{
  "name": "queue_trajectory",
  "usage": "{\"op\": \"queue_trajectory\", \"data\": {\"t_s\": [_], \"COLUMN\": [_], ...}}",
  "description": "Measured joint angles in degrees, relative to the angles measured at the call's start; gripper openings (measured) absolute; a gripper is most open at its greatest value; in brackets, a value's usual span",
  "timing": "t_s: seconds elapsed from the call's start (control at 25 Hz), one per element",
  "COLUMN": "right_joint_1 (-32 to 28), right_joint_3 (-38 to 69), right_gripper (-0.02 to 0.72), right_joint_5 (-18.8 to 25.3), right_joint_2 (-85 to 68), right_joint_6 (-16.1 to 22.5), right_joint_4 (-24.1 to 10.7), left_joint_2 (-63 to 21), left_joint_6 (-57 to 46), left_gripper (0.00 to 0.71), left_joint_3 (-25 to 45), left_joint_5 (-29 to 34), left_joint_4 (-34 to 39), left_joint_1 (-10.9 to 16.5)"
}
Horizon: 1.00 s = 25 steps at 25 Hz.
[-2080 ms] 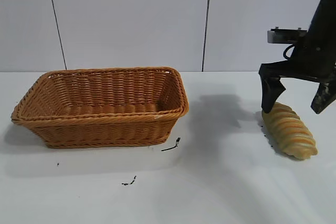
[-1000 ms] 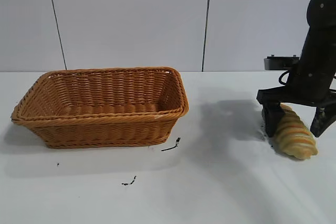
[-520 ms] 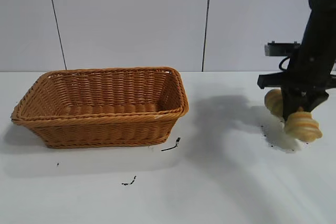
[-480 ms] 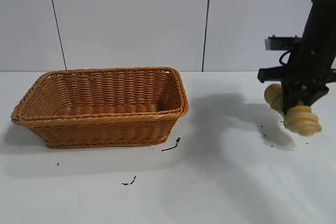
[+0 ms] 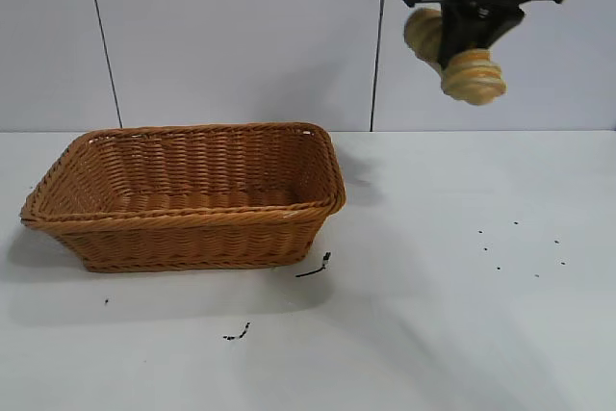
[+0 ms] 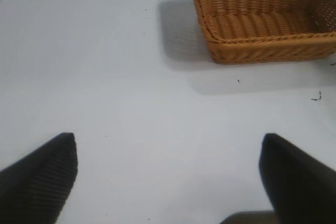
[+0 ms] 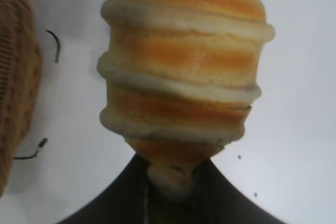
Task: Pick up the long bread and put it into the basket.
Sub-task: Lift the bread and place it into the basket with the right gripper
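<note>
The right gripper, jaws clamped on the long bread, holds it high, right of the basket, clearing its rim; the left gripper is parked, jaws apart.

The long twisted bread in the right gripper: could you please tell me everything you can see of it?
The oblong golden-tan loaf with twisted ridges has orange-brown stripes between paler raised bands and looks like baked crust. The right gripper is clamped across its middle, so one end pokes out on each side. It hangs tilted, high above the white table, to the right of the orange-brown woven wicker basket. Nothing but the gripper touches it.
</note>
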Motion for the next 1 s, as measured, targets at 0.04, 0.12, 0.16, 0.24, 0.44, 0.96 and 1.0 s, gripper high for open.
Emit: {"op": "queue_trajectory", "data": {"t_s": [0.04,0.12,0.16,0.24,0.44,0.96,1.0], "right_joint_1": [1.5,4.3,5.7,9.4,12.9,13.6,13.6], "right_joint_3": [-1.2,-2.2,-2.3,-2.3,-2.3,-2.3,-2.3], "right_gripper": [0.100,0.100,0.099,0.098,0.098,0.098,0.098], "right_joint_5": [0.2,0.1,0.1,-0.6,-3.6,-9.4,-9.7], "right_joint_2": [0.7,1.7,2.1,3.5,6.6,15.9,16.5], "right_joint_6": [-2.4,-7.6,-9.8,-19.5,-31.9,-36.3,-36.3], "right_joint_4": [0.1,0.5,0.5,0.8,1.2,4.2,4.2], "left_joint_2": [0.0,0.0,0.0,0.0,0.0,0.0,0.0], "left_joint_6": [0.0,0.0,0.0,0.0,0.0,0.0,0.0], "left_gripper": [0.693,0.693,0.693,0.693,0.693,0.693,0.693], "left_joint_3": [0.0,0.0,0.0,0.0,0.0,0.0,0.0], "left_joint_5": [0.0,0.0,0.0,0.0,0.0,0.0,0.0], "left_joint_4": [0.0,0.0,0.0,0.0,0.0,0.0,0.0], "left_joint_1": [0.0,0.0,0.0,0.0,0.0,0.0,0.0]}}
